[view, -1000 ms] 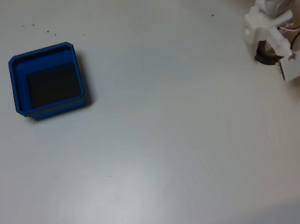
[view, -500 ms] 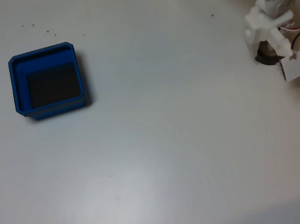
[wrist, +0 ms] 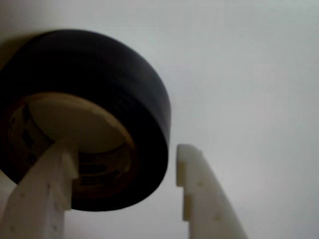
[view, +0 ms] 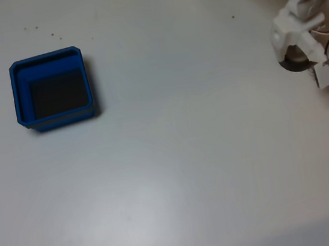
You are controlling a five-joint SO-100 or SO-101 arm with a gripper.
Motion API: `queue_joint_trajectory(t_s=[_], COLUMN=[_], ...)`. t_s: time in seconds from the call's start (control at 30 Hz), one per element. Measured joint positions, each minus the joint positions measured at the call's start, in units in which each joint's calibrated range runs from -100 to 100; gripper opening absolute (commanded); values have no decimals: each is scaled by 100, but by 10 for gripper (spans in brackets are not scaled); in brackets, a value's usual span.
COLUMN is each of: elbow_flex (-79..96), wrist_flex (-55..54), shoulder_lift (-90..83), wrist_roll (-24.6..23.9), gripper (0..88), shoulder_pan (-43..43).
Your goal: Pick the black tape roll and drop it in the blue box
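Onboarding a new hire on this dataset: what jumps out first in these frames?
In the wrist view, the black tape roll looms large at left, one of the jaws inside its pale core and the other just outside its wall. In the fixed view, the blue box stands out at the left of the white table, far from the gripper at the right edge.

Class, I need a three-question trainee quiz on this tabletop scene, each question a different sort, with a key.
1. True or false: the black tape roll lies inside the blue box.
2. In the wrist view, one finger of the hand sits: A) inside the roll's core B) on the box rim C) flat on the table.
3. In the fixed view, the box lies on the ____ side.

Key: 1 false; 2 A; 3 left.
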Motion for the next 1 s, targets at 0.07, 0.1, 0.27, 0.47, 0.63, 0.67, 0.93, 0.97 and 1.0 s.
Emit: queue_joint_trajectory(t_s=[0.07, 0.1, 0.27, 0.47, 0.63, 0.67, 0.93, 0.97, 1.0], elbow_flex=[0, 0, 0, 0, 0, 0, -54, -72, -99], wrist_flex=[0, 0, 0, 0, 0, 0, 0, 0, 0], shoulder_lift=[0, 0, 195, 288, 288, 288, 466, 491, 508], wrist_roll=[-8, 0, 0, 0, 0, 0, -17, -25, -33], gripper=[182, 182, 182, 181, 180, 180, 179, 179, 179], shoulder_pan=[0, -10, -10, -10, -10, -10, 0, 0, 0])
